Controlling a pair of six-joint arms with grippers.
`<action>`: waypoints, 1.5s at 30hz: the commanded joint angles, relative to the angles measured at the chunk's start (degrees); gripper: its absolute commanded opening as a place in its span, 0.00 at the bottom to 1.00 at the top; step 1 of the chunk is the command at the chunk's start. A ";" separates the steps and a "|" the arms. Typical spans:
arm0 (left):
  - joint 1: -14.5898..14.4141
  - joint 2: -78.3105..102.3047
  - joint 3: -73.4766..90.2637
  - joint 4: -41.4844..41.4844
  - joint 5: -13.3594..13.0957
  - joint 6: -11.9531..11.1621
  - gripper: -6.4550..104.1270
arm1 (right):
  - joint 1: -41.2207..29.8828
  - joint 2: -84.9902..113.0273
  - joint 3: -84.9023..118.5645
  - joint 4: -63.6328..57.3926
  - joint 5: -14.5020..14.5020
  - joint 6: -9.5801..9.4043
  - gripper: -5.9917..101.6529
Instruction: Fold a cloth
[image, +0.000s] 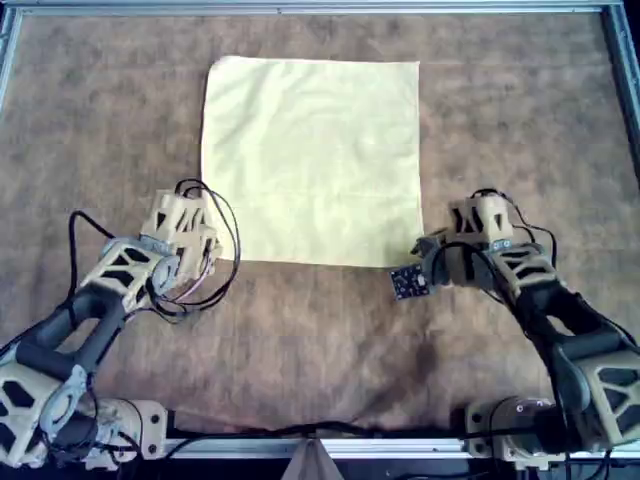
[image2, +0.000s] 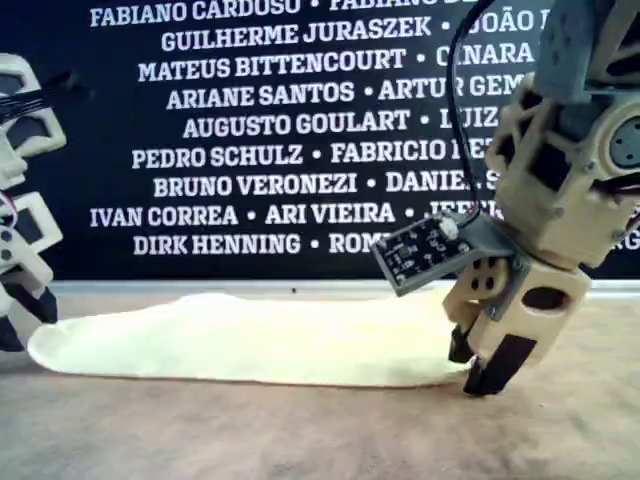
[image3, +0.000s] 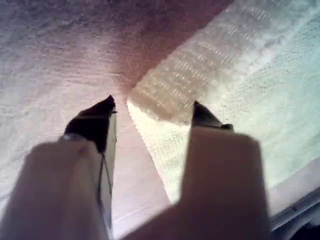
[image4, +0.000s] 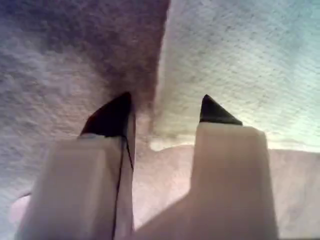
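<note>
The pale yellow cloth (image: 310, 160) lies flat and spread out on the brown table. It shows as a low, flat shape in the exterior view (image2: 250, 340). My first gripper (image3: 152, 110) is open. Its jaws straddle the cloth's (image3: 250, 75) corner, the near left one in the overhead view (image: 440, 250). It is partly cut off at the exterior view's left. My second gripper (image4: 167, 102) is open. Its jaws straddle the cloth's (image4: 240, 60) corner, the near right one in the overhead view (image: 200, 245). It stands low at that corner in the exterior view.
A brown felt-like table surface (image: 320, 340) is bounded by a metal frame (image: 300, 8). A small dark circuit board (image: 408, 282) sticks out beside my second gripper. Loose black cables (image: 215, 280) hang by my first gripper. A black banner with white names (image2: 250, 150) stands behind the table.
</note>
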 joint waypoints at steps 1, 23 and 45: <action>-0.79 -0.35 -3.60 -1.49 0.18 0.35 0.56 | 0.35 -0.53 -4.39 0.35 0.35 -0.70 0.56; 1.85 -3.78 -8.44 -1.58 0.09 0.35 0.56 | 0.35 -2.20 -8.09 0.35 0.26 -0.97 0.56; 2.29 -14.85 -14.33 -1.49 0.09 0.35 0.56 | 0.44 -2.11 -8.17 0.26 0.18 -0.97 0.54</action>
